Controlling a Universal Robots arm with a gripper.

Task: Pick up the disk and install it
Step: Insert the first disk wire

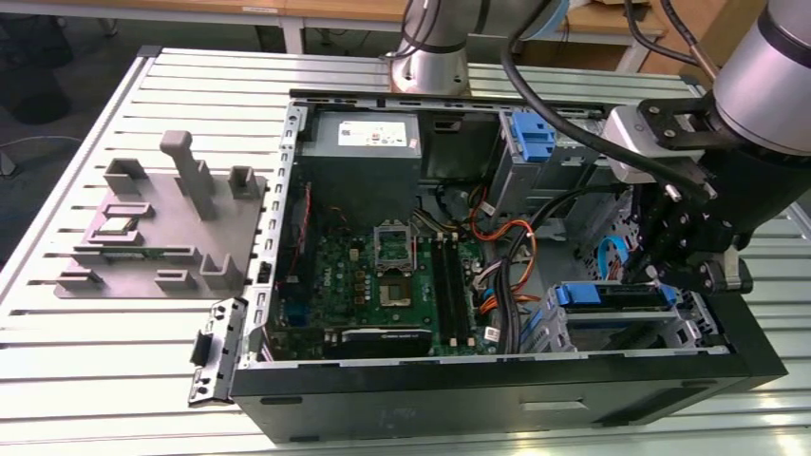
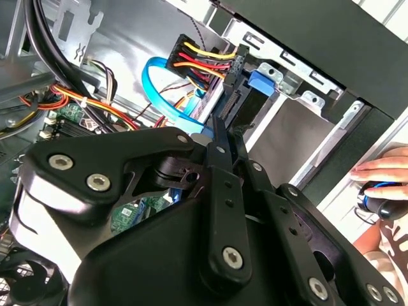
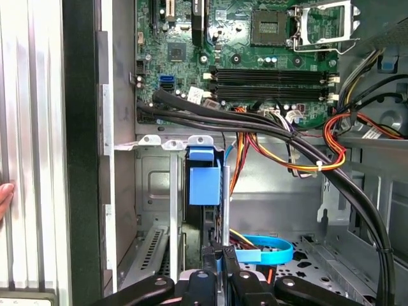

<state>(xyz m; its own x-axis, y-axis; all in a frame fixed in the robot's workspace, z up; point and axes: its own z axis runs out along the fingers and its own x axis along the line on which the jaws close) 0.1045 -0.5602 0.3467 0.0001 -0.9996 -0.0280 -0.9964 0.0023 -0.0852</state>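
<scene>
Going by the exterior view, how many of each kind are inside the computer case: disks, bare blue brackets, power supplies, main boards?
disk: 1
blue bracket: 1
power supply: 1
main board: 1
Total: 4

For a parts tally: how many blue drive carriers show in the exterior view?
2: one carrier near the power supply, another on the disk at the exterior view's right. Others may be hidden.

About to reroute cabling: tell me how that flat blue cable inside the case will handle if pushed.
The flat blue cable curves in a loose loop, so it likely bends aside easily. It looks thin, probably light. It runs toward the disk bay, so a hard shove might tug its connector.
</scene>
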